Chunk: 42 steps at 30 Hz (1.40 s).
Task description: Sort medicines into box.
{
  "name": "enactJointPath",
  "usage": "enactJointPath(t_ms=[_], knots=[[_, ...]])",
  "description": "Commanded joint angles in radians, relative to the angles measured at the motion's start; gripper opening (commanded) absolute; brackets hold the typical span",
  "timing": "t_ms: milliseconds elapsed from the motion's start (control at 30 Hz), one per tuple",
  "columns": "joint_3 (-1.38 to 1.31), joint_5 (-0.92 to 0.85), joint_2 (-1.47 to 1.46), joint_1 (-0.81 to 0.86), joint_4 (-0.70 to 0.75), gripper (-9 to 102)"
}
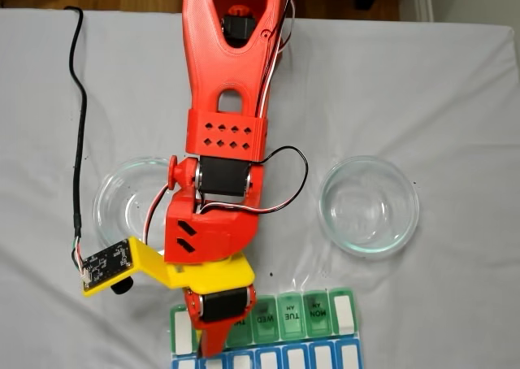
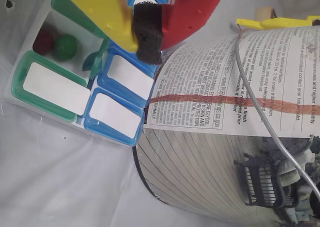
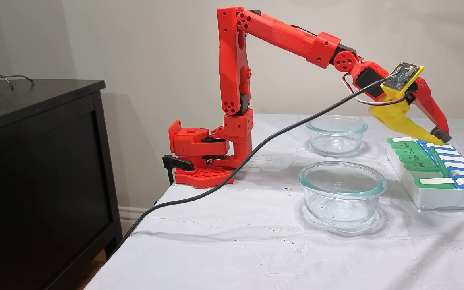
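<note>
The box (image 1: 309,312) lies at the near table edge, a pill organizer with green day-labelled lids and a blue row. In the wrist view one compartment of the box (image 2: 20,79) stands open, with a dark red pill (image 2: 45,41) and a green pill (image 2: 66,46) lying side by side in it. My gripper (image 2: 147,42) hovers just above the blue row, its yellow and red jaws closed together on the black foam pad, nothing seen between them. It hangs over the left part of the box (image 3: 437,197) in the top view and over its far part in the side view, gripper (image 1: 210,353) (image 3: 441,139) slanting well forward.
Two clear glass dishes stand on the white cloth, one (image 1: 122,198) partly under the arm and one (image 1: 370,205) to the right. A large printed cylindrical container (image 2: 225,112) rises close beside the box. A black cable (image 1: 77,125) runs along the left.
</note>
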Motion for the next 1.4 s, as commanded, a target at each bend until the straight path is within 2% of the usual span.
enactJointPath(t_ms=[0,267,633,1367], knots=[[-0.049,-0.032,0.012,0.0,-0.006,0],[-0.058,-0.071,-0.044,-0.012,0.043,0],[-0.137,-0.101,-0.11,-0.008,0.201,0],[-0.172,-0.114,-0.193,-0.017,0.318,0]])
